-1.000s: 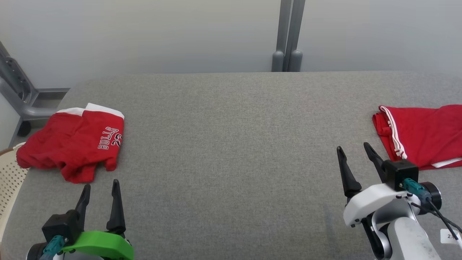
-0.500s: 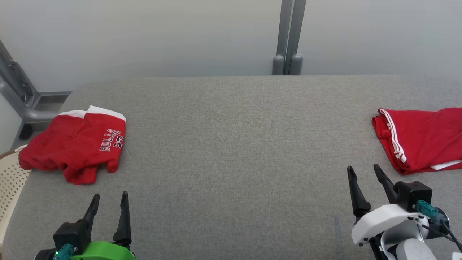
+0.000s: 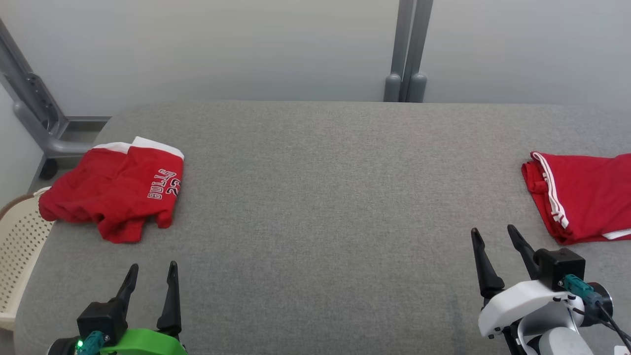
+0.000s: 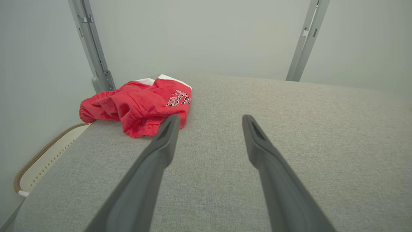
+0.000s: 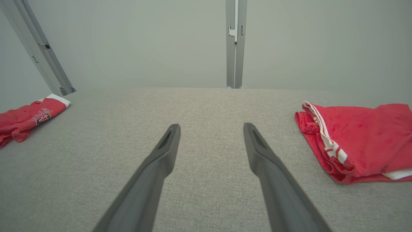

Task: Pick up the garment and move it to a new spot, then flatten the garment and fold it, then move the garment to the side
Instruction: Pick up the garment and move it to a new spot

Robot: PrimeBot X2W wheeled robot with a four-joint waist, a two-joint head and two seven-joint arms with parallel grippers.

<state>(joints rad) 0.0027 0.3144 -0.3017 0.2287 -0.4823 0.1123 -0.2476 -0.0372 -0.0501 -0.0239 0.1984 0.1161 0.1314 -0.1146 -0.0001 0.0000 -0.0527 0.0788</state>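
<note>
A: Whereabouts of the crumpled red garment (image 3: 113, 192)?
B: At ten o'clock on the grey padded table (image 3: 320, 197), bunched close to the left edge. At eleven o'clock from the left gripper (image 3: 153, 266) and well apart from it.
A: State of the grippers?
B: Spread wide, fingers parted, nothing between them. Same for the right gripper (image 3: 493, 230) at five o'clock, poised over bare tabletop.
A: Handling, at a guess?
B: Probably light, soft and limp: thin jersey, likely to sag and trail rather than keep a shape. Nothing to break; some risk of pinching a single layer and dragging the heap open.
A: Where to take hold?
B: Best at the white band (image 3: 157, 148) toward twelve o'clock of the heap, or at the thick fold beside the lettering (image 3: 165, 185). Firmer hem there, easier to lift clear and shake flat.
A: And at three o'clock?
B: A second red garment (image 3: 586, 197) with white stripes, folded neatly, seemingly dealt with; better left alone.
A: Surface and room?
B: Coarse grey weave, slightly cushioned, enough grip to catch cloth when dragged. Plenty of bare space at the centre for flattening. Beyond, a pale wall (image 3: 246, 49), a grey post (image 3: 409, 49) at twelve o'clock, a metal strut (image 3: 34, 103) at ten, a cream basket (image 3: 19, 246) off the table at nine.
</note>
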